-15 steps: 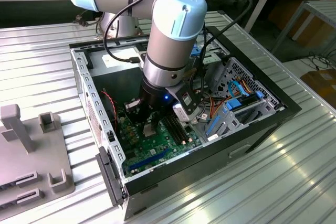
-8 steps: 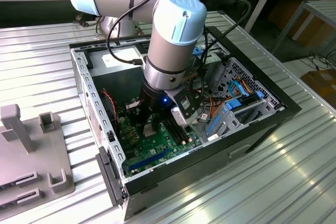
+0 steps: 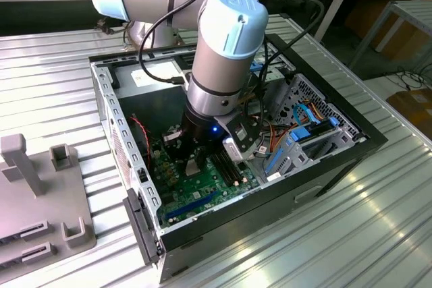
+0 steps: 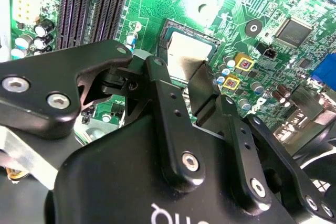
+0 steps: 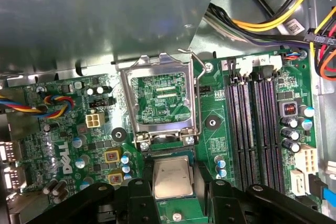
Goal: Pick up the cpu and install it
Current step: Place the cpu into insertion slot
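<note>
"Exterior view, status?"
"Arm reaches down into the open computer case [image 3: 108,106]; gripper [image 3: 193,158] low over the green motherboard [image 3: 196,197]."
"Cpu location?"
"Both wrist views: cpu [image 5: 173,177] [image 4: 188,51], silver top up, lies squarely within the gripper's span, framed by the dark socket [image 5: 168,152] outline. Seated or just above it: cannot tell. Hinged metal frame [image 5: 126,103] lies swung open just beside the socket."
"Grip state?"
"Cannot tell whether the gripper is clamped on the cpu or released."
</note>
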You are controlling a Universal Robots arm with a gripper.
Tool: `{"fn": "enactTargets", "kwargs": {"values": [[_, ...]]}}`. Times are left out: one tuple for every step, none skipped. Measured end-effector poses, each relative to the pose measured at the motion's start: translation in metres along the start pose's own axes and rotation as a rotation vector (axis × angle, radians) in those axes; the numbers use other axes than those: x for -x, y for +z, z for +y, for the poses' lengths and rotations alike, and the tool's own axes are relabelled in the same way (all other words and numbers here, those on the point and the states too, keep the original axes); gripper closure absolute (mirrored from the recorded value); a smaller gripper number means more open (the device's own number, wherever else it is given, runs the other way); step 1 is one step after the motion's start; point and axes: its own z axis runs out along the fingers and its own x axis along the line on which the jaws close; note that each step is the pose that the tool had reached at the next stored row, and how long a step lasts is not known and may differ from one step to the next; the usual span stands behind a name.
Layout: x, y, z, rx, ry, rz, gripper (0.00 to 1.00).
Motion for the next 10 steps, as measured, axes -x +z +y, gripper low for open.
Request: {"fn": "enactTargets", "kwargs": {"values": [[-0.0007, 0.0, -0.0001, -0.0001, -0.004, 0.0001, 0.56], [-0.0017, -0.0001, -0.0003, -0.0003, -0.009, 0.0, 0.56], [-0.0026, 0.0, -0.0004, -0.0003, -0.015, -0.0002, 0.56], [-0.0035, 0.0001, -0.0005, -0.0005, -0.021, -0.0003, 0.56], [-0.0038, 0.0001, -0.0005, -0.0007, -0.027, -0.0004, 0.56], [-0.0037, 0.0001, -0.0005, -0.0009, -0.034, -0.0005, 0.56], [-0.0038, 0.0, -0.0006, -0.001, -0.043, -0.0006, 0.56], [-0.0038, 0.0001, -0.0006, -0.0008, -0.052, -0.0008, 0.56], [-0.0038, 0.0001, -0.0005, -0.0006, -0.06, -0.0009, 0.56], [-0.0034, 0.0001, -0.0005, -0.0003, -0.076, -0.0011, 0.56]]}}
